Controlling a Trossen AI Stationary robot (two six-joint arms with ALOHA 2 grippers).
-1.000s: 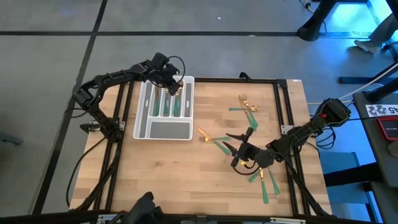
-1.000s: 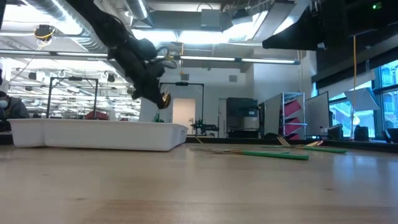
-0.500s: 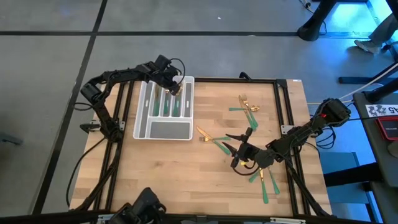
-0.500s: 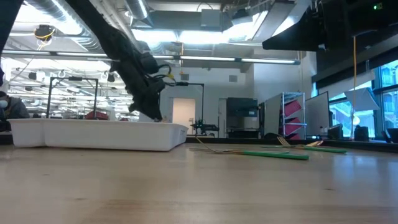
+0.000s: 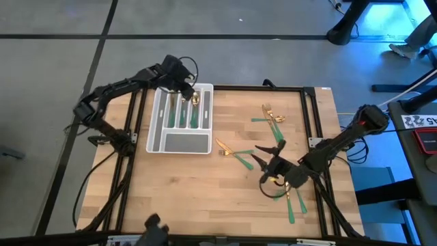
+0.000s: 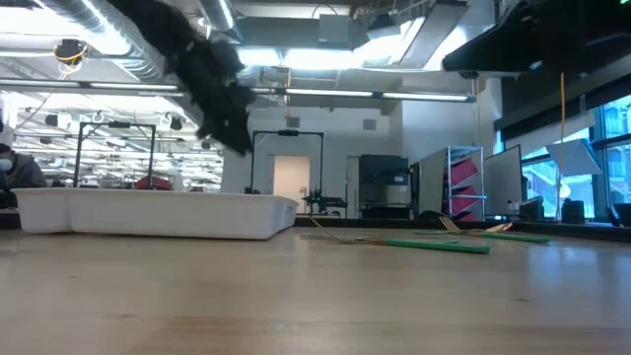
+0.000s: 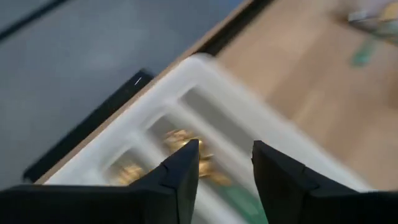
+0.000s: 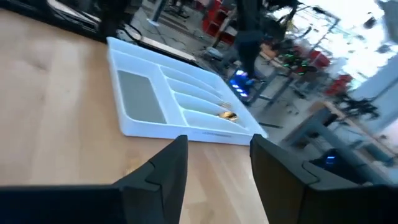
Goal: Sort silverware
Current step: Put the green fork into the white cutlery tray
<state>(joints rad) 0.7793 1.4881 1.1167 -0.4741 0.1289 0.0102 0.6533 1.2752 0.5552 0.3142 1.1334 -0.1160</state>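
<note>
Loose silverware with gold heads and green handles lies on the table: a group (image 5: 270, 117) toward the far right, two pieces (image 5: 232, 152) in the middle, and more (image 5: 293, 201) under my right arm. Other pieces lie in the white tray's (image 5: 208, 116) narrow compartments, one with its gold head (image 5: 194, 99) at the far end. My left gripper (image 5: 186, 85) hovers open over the tray's far end, gold heads (image 7: 186, 143) below its fingers (image 7: 225, 165). My right gripper (image 5: 268, 153) is open and holds nothing, above the middle pieces; its wrist view looks across at the tray (image 8: 168, 99).
The tray stands at the table's far left; its wide near compartment (image 5: 181, 142) holds nothing. Black frame rails run along the table's left and right sides (image 5: 315, 123). Bare wood spans the near left. In the low view a green handle (image 6: 434, 244) lies right of the tray (image 6: 148, 212).
My left gripper, carrying a gold-headed piece a second ago, dipped into the tray's far end, then rose and drew back toward the far edge; that piece now lies in the tray. My right gripper shifted a little toward the table's right edge.
</note>
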